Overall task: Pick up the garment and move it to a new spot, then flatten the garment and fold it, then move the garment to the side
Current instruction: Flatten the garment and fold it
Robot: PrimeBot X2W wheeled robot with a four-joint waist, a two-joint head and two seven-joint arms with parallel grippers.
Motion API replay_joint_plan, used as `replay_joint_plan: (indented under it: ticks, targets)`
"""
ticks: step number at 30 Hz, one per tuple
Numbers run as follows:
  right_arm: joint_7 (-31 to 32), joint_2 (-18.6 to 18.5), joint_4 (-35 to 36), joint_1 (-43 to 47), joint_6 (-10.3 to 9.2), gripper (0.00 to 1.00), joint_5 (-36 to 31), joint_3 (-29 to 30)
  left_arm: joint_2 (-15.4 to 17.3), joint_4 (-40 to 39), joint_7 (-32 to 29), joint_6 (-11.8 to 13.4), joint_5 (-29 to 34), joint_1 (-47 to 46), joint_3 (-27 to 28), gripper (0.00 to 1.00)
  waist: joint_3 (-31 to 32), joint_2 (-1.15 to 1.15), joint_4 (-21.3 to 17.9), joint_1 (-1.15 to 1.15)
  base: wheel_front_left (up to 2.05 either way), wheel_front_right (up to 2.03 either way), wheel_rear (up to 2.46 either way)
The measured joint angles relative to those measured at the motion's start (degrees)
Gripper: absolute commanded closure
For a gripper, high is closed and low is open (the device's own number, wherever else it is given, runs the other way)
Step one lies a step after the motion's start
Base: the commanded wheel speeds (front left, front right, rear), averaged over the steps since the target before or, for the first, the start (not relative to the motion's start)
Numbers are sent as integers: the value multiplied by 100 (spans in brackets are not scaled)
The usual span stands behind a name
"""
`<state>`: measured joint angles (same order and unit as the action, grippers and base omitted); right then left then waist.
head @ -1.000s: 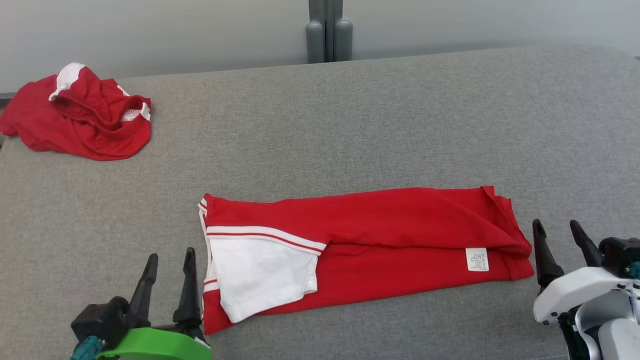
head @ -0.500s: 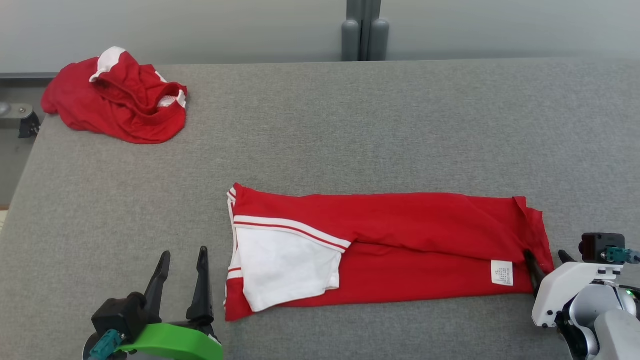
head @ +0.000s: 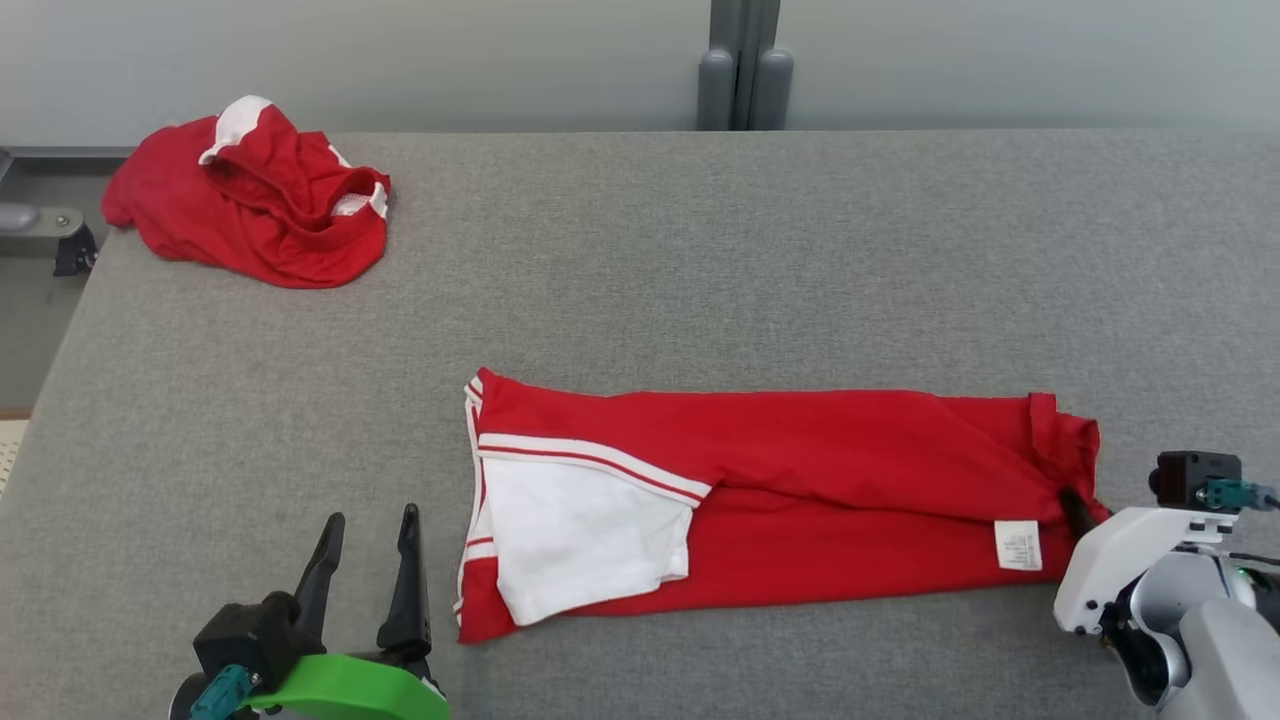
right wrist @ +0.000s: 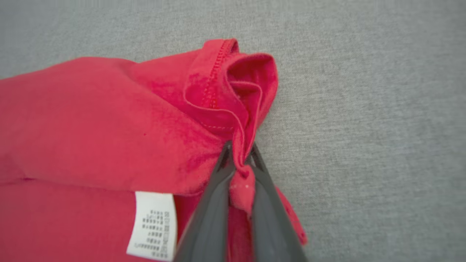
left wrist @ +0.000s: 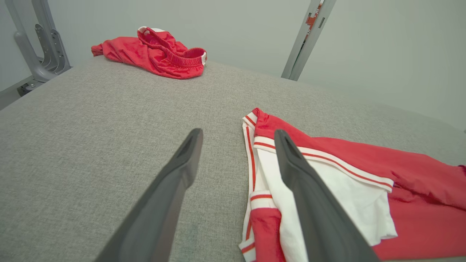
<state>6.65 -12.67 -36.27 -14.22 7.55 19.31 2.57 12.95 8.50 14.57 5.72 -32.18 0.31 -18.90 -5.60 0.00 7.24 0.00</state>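
- The long red fabric shirt with a white sleeve panel and striped trim point(head: 800, 480) lies folded lengthwise into 1 narrow band across the near middle of the grey fabric-covered counter point(head: 700, 260). Its white care label point(head: 1018, 545) faces up near the right end.
- The right end effector point(right wrist: 240, 151) is pinched shut on the bunched hem at that right end. The right wrist view shows a ruck of red cloth squeezed between its 2 dark fingers, with the hem curled up just beyond them.
- 1 second ago those fingers stood spread and clear of the cloth, just beside the end, and 0.5 seconds ago they were nosing into the edge. The grip on this end has therefore only just been made. The head view has also shifted as a whole, which is the camera turning and not the shirt moving.
- The left end effector point(head: 372, 516) hovers spread wide just beside the shirt's left end, holding nothing, much as it did 1 second ago. In the left wrist view 1 finger overlaps the white sleeve, but I cannot tell whether it touches.
- My judgement is that the crosswise fold is starting from the right end. With only 1 end gripped, the band may drag or skew.
- A crumpled red and white garment point(head: 255, 210) lies well apart at the far left corner, and a grey upright post point(head: 745, 70) stands behind the counter.
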Motion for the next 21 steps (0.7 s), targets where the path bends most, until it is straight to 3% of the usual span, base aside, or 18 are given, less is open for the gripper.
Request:
replay_joint_plan:
  ticks: [10,21]
  targets:
    - [-199,-549,302,144,-1,100,499,466,2,-10,-4,41,13,2,-38,0,14,0,-425,0,0,0,0]
    - [32,-151,1769,399,-5,100,1084,-382,-2,46,4,32,24,-26,-104,0,-31,0,-796,0,0,0,0]
